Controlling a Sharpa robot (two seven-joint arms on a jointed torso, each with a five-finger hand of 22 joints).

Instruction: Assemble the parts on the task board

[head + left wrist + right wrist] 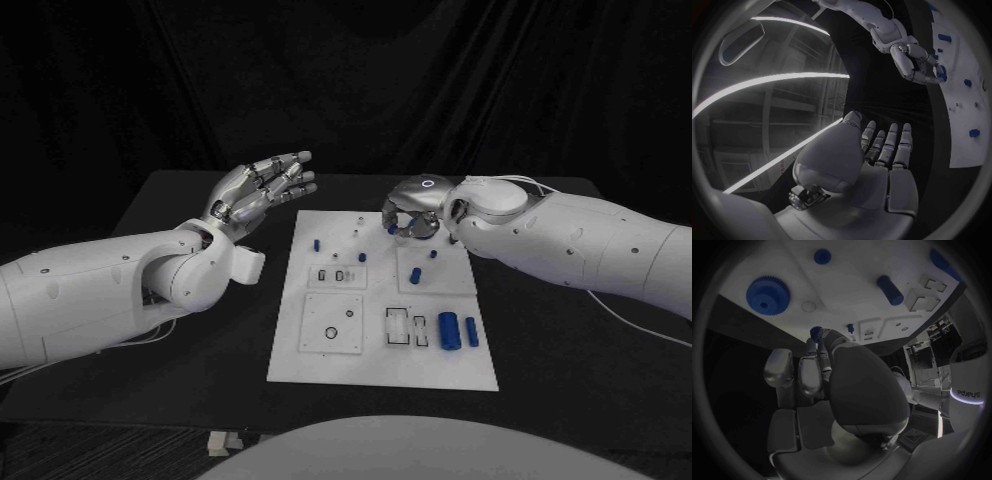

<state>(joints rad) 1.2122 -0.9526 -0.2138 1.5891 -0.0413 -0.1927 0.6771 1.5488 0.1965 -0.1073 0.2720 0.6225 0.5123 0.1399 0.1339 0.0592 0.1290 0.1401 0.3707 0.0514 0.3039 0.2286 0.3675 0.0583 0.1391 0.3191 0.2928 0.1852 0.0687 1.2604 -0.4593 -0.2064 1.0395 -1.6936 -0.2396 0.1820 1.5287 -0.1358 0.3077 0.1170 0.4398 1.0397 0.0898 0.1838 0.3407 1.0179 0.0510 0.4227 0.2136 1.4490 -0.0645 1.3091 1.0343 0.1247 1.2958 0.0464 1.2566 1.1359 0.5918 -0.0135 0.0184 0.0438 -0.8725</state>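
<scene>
Head view: white task board lies flat in the middle of the black worktop, long side running away from the robot.

Left robot hand is raised above the worktop, just off the board's far left corner. Fingers are spread apart and extended, nothing in them. The left wrist view confirms it: palm bare, fingers straight.

Right robot hand sits over the far right part of the board, fingers curled in. In the right wrist view a small blue gear shows at the fingertips, seemingly pinched there; contact is partly hidden by the hand itself.

Parts on the board, right wrist view: a large blue gear lying flat, a blue cylinder standing upright, a small blue round piece near the far edge.

Head view: two blue cylinders side by side near the board's right edge, smaller blue pegs further up.
</scene>
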